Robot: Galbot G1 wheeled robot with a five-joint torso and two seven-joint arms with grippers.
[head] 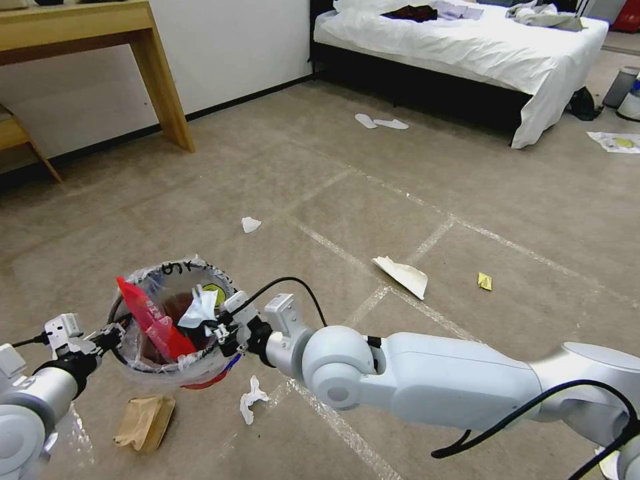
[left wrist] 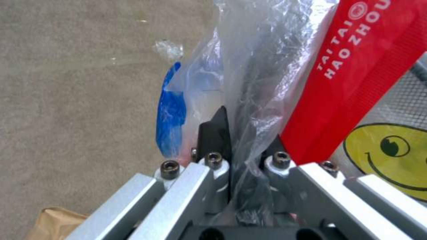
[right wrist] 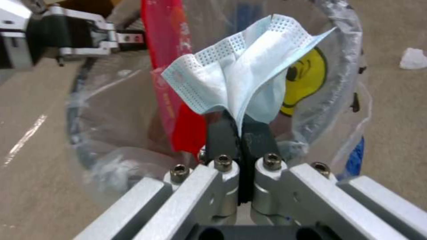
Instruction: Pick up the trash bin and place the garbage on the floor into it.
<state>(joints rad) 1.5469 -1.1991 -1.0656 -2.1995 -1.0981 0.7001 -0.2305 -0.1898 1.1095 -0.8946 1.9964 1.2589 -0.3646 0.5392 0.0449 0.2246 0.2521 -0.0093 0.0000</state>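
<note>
The trash bin, grey mesh with a clear bag liner, hangs from my left gripper, which is shut on its rim and liner. A red wrapper strip leans inside the bin, beside a yellow smiley sticker. My right gripper reaches over the bin's opposite rim, shut on a white-blue face mask held above the bin's mouth. Garbage on the floor: a brown paper bag, a crumpled white tissue, white paper, a yellow packet and a small white tissue.
Shiny tape lines cross the beige carpet. A wooden table stands at the back left by the wall. A white bed stands at the back, white slippers before it. Grey containers stand far right.
</note>
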